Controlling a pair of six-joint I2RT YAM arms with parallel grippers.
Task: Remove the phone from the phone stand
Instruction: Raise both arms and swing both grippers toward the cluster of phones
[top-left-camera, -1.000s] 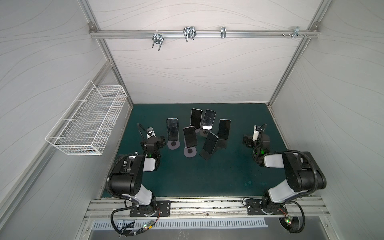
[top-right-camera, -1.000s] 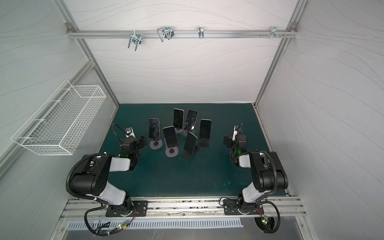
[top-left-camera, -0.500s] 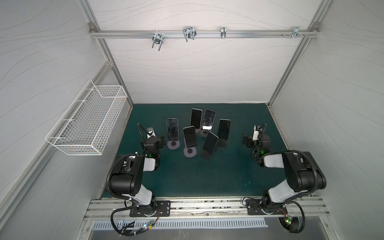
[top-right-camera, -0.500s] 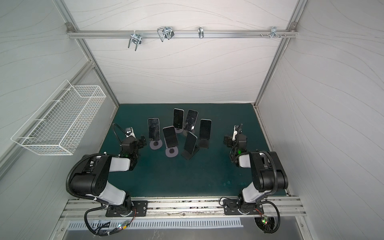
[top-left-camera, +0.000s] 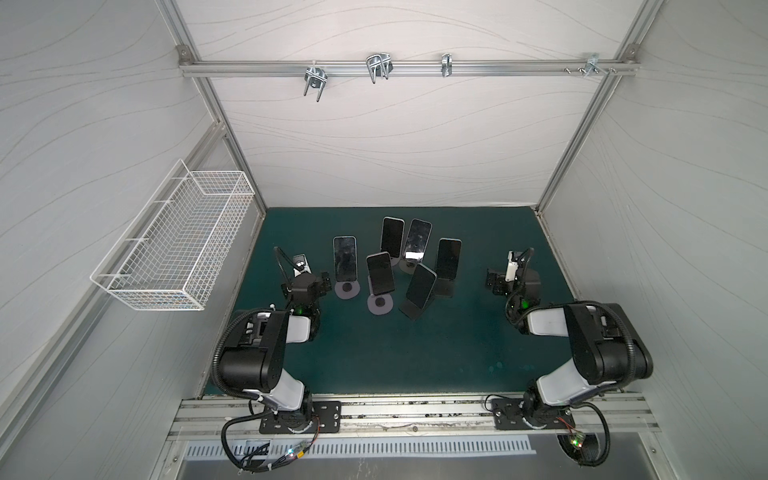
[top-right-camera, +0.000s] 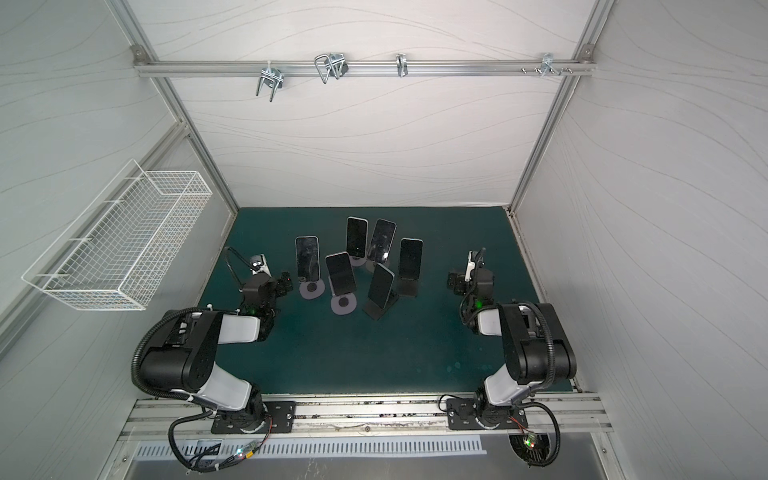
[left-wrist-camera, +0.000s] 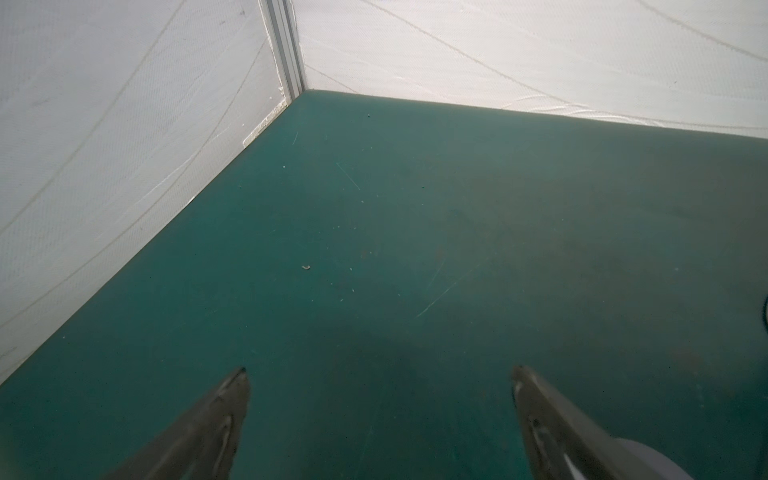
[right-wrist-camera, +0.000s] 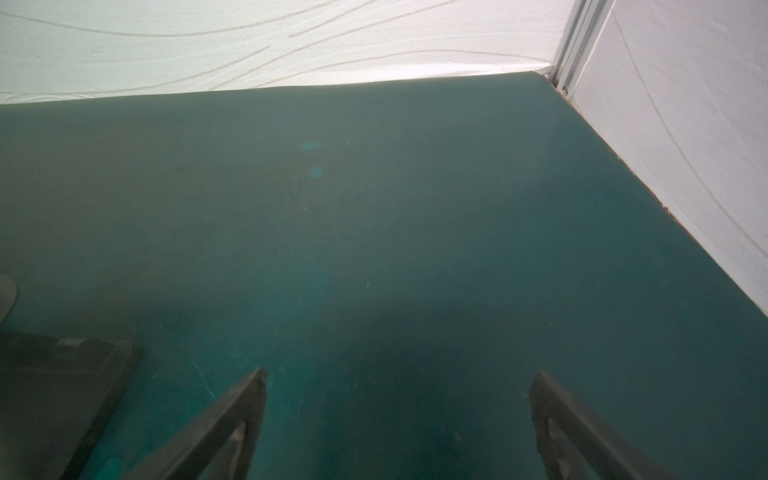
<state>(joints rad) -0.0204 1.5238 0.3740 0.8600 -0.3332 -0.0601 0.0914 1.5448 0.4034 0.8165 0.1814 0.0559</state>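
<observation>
Phones (top-left-camera: 345, 257), 6 glossy slabs, lean on stands (top-left-camera: 347, 289); left pincer (left-wrist-camera: 378, 374) and right pincer (right-wrist-camera: 401, 376) released.

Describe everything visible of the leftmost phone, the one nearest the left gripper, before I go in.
The leftmost phone is a slim dark slab with rounded corners and a pale rim. Its screen is off and glossy, with faint smudgy reflections. It stands in portrait, leaning back on a stand with a round grey base on the green mat. Only the stand appears to touch it. It stands clear of the other phones. The open left gripper is beside it, not touching.
</observation>
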